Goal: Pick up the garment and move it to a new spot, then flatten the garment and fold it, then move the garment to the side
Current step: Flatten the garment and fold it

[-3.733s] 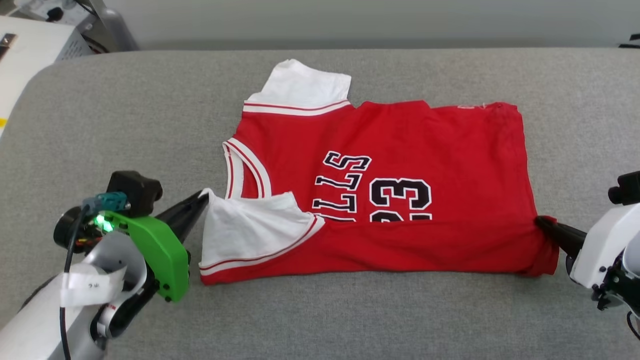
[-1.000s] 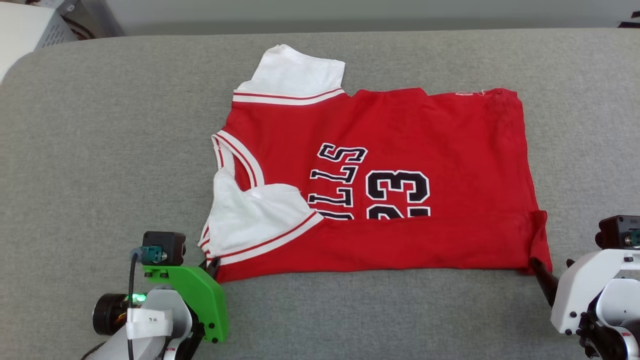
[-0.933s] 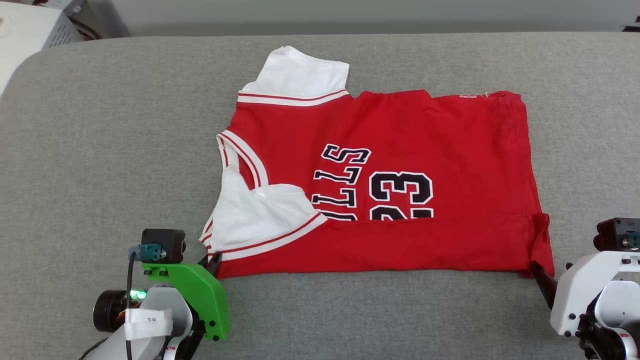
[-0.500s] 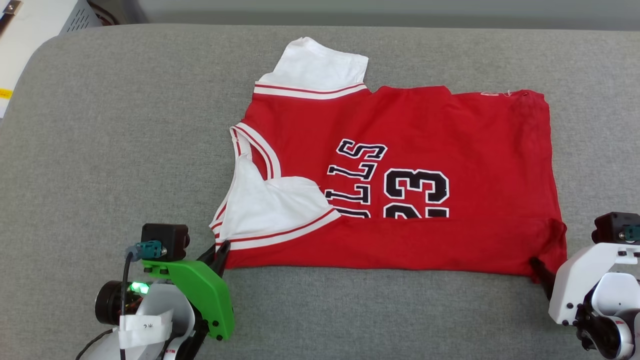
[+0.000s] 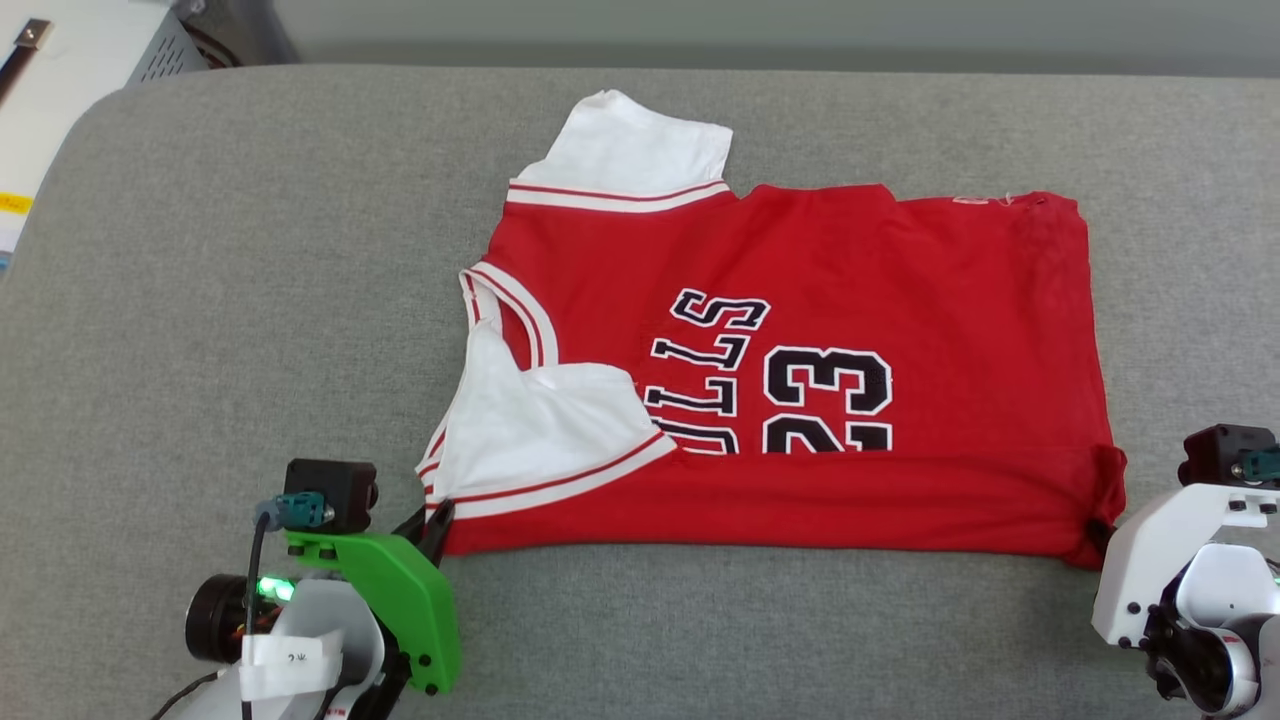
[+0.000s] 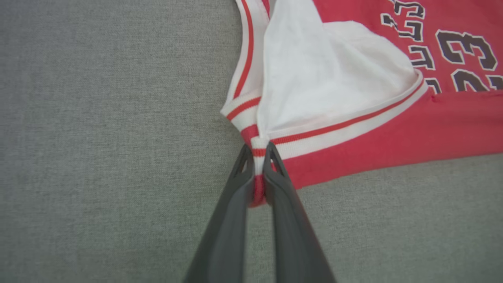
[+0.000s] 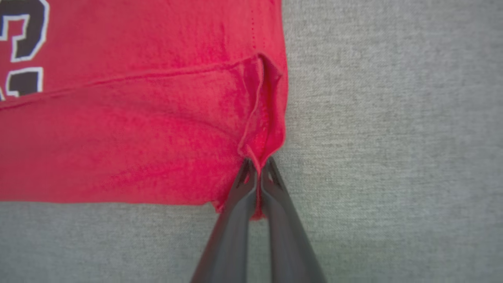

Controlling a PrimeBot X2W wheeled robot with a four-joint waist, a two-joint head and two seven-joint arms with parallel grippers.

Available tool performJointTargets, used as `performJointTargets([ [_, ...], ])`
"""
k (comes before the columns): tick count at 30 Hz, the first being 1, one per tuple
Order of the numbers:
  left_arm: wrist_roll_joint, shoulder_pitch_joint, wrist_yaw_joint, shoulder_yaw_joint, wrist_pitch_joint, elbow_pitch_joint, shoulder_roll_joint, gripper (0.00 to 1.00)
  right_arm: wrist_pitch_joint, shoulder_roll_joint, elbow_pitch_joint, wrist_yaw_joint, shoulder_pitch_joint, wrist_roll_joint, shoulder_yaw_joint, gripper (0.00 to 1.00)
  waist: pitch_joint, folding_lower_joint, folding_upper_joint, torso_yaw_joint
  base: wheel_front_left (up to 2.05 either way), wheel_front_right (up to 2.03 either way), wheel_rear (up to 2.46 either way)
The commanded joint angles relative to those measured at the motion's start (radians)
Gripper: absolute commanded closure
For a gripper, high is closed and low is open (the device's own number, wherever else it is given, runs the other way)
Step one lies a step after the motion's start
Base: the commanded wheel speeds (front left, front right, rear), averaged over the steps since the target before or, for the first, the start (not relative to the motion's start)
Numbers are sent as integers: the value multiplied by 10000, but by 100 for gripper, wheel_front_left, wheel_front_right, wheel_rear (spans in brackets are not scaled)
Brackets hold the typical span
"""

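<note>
The garment (image 5: 850, 260) is a red jersey with white sleeves and black "23" lettering, lying flat on the grey padded table (image 5: 250, 250), collar to the left. Its near strip is folded up over the front, and the near sleeve (image 5: 530, 430) is folded in. My left gripper (image 5: 438, 518) is shut on the garment's striped trim at the near left corner; in the left wrist view the left gripper (image 6: 258, 153) pinches the garment (image 6: 373, 129) between both fingers. My right gripper (image 5: 1098, 530) is shut on the near right corner; the right wrist view has the right gripper (image 7: 257, 164) pinching a ridge of the garment (image 7: 137, 137).
A white box (image 5: 70, 60) stands beyond the table's rounded far left corner. A pale wall runs behind the table's far edge. Bare grey padding surrounds the garment on all sides, widest at the left.
My right gripper has closed on the garment's near right corner. The left gripper keeps its hold on the trim. The head camera has shifted slightly; the garment lies as before.
</note>
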Motion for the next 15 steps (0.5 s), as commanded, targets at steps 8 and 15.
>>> performJointTargets([
  [8,-80,551,112,-123,181,246,235,100,562,-379,-429,-9,567,387,84,100,-743,0,0,-44,0,0,0],
  [15,-316,1167,188,-267,472,18,452,100,1441,-581,-1337,-9,1545,728,79,100,-1127,0,0,-47,0,0,0],
])
